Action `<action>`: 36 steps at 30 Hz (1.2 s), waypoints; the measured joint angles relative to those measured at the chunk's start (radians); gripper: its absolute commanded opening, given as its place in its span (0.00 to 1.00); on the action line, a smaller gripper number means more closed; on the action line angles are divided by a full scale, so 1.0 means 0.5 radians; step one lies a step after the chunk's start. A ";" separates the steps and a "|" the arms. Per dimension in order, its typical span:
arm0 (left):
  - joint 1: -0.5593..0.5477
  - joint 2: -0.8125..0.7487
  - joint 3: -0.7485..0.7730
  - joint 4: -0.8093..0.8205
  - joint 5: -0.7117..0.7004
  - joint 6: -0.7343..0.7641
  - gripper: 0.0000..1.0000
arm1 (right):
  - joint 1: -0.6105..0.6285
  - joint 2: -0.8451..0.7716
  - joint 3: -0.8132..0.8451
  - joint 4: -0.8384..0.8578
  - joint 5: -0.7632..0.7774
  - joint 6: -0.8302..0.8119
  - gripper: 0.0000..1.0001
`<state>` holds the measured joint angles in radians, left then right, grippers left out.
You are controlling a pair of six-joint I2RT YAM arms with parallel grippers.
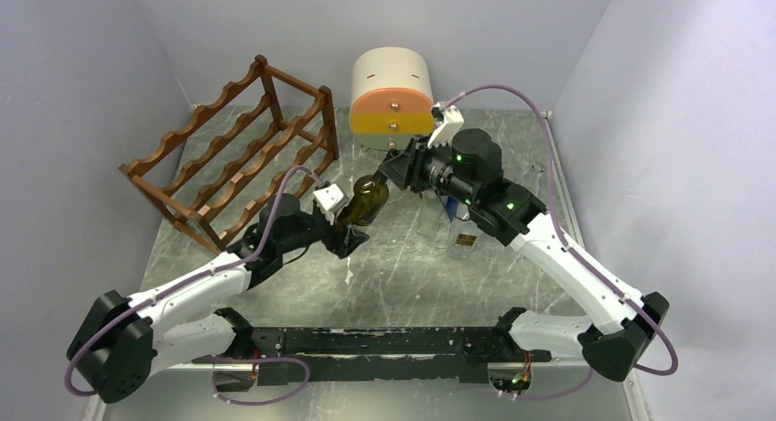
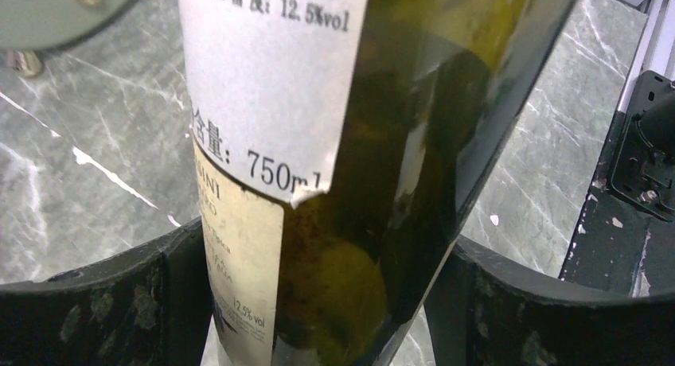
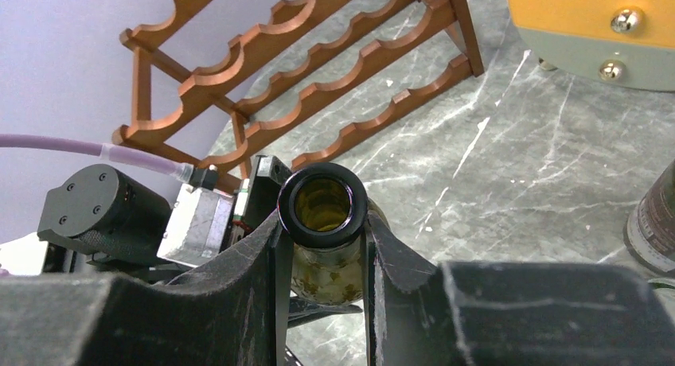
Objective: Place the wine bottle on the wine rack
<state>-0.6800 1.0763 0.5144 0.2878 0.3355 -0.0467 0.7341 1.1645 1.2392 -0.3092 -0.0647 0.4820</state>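
While left gripper (image 1: 345,231) clamps the body of the bottle (image 1: 368,199) and right gripper (image 1: 392,170) its neck, aloft just right of the rack (image 1: 240,151), this looks like the carry step, next needing a swing left into a scallop.

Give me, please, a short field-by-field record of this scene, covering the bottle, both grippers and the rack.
bottle: dark green, uncorked, held above the table between both arms
left gripper: shut on the bottle's labelled body
right gripper: shut on the neck, just below the mouth
rack: back left, no bottle in it
drawer box: back centre, right of the rack
task state: bottle not yet on the rack
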 measured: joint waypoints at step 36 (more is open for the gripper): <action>-0.002 -0.398 0.790 -0.891 -0.400 2.221 0.07 | 0.002 -0.163 0.648 -0.628 -0.025 -0.642 0.85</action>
<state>-0.6807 0.8772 0.9096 -0.1577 0.1356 1.0637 0.7353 1.0828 1.5631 -0.6231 -0.0772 0.1612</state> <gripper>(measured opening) 0.809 0.845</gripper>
